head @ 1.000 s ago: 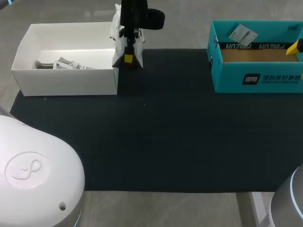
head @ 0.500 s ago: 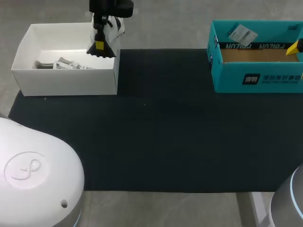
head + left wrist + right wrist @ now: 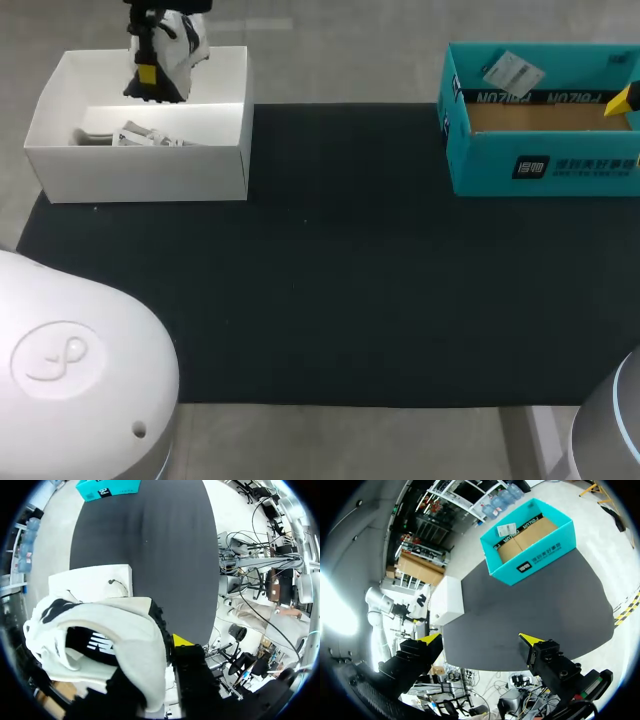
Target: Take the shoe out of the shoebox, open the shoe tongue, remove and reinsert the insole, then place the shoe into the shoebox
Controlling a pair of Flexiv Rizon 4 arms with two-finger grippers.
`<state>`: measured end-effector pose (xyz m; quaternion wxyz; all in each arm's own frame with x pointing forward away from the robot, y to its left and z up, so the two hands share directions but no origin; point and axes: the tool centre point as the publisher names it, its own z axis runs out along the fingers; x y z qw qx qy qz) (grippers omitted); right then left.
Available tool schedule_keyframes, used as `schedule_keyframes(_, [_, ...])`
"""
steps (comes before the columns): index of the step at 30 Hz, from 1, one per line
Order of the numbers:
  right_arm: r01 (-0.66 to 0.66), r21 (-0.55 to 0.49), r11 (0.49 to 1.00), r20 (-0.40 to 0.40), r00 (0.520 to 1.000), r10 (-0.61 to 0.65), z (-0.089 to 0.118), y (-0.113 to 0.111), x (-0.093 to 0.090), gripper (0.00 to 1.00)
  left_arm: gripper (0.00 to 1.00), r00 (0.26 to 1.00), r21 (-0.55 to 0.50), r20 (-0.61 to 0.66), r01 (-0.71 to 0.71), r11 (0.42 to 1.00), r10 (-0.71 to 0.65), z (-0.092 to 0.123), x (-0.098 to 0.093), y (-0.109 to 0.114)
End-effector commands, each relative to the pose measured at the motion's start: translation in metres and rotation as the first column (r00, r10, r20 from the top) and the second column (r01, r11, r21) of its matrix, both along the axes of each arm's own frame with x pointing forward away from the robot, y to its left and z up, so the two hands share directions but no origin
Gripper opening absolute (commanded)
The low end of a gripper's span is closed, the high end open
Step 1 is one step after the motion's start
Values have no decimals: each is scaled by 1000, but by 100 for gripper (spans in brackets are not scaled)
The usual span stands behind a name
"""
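Note:
A white shoe with black trim (image 3: 172,55) hangs over the far wall of the white shoebox (image 3: 200,165), held by my left gripper (image 3: 150,72). In the left wrist view the shoe (image 3: 115,640) fills the space by the fingers; the gripper is shut on its side, with one yellow fingertip (image 3: 182,640) showing and the other hidden behind the shoe. The shoebox (image 3: 95,582) lies below it. My right gripper (image 3: 480,639) stands open and empty high above the mat's right side. One of its yellow fingertips (image 3: 624,99) shows at the right edge of the head view.
A teal cardboard box (image 3: 545,170) with a paper tag (image 3: 512,70) inside stands at the back right. Small packets (image 3: 140,137) lie on the white shoebox's floor. A black mat (image 3: 340,280) covers the table between the boxes.
My left arm has carried the shoe leftward, from the shoebox's right far corner to above its far wall near the middle. The right arm has not moved.

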<state>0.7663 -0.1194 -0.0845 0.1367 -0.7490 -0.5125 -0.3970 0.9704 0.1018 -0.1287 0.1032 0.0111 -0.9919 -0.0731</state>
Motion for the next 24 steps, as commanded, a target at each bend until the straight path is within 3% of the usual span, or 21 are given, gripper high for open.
schedule_keyframes(1, [1, -1, 1000, -2, 1000, -1, 0, 1, 1, 100, 0, 1000, -22, -19, -6, 1000, 5, 3, 6, 8])
schedule_keyframes(13, [1, -1, 1000, -2, 1000, -1, 0, 1, 1, 100, 0, 1000, -22, -19, -6, 1000, 5, 3, 6, 8])
schedule_keyframes(15, [1, -1, 1000, -2, 1000, -1, 0, 1, 1, 100, 0, 999, -91, -6, 41, 995, -42, 3, 6, 6])
schedule_keyframes(24, [1, -1, 1000, -2, 1000, -1, 0, 1, 1, 100, 0, 993, -77, 84, 91, 993, -84, -9, 55, 68])
